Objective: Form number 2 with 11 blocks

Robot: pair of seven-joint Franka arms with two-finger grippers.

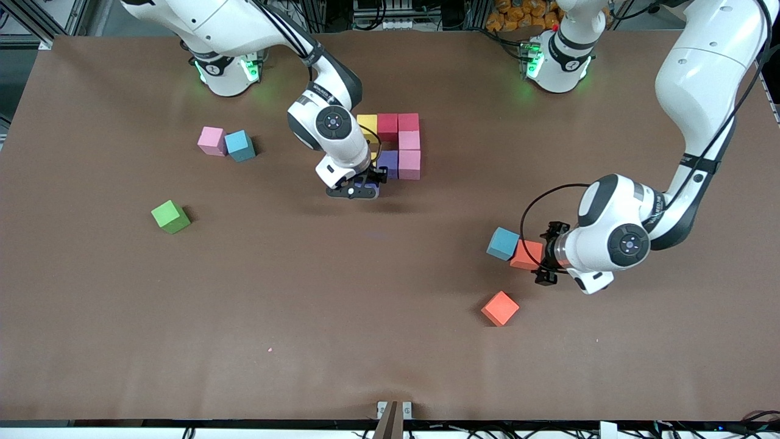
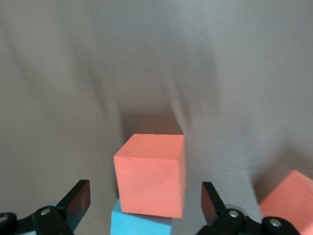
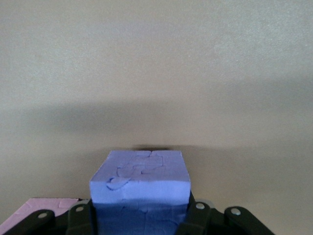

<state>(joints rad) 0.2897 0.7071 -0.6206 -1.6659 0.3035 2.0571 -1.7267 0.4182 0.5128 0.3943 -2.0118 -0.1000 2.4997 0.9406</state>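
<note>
my right gripper (image 1: 364, 186) pinches a light, squashy purple block (image 3: 140, 183) by opposite flat faces, at the unfinished number 2's (image 1: 399, 143) seven o'clock. my left gripper (image 1: 544, 253) gapes above an orange block (image 2: 151, 174).

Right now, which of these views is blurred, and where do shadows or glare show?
Left wrist view: smeared by motion, the table streaked, the orange block soft-edged below the open left tool. Right wrist view: sharp, a broad soft shadow band on the table above the purple block held in the right tool. Front view: sharp, green glow at both bases.
</note>
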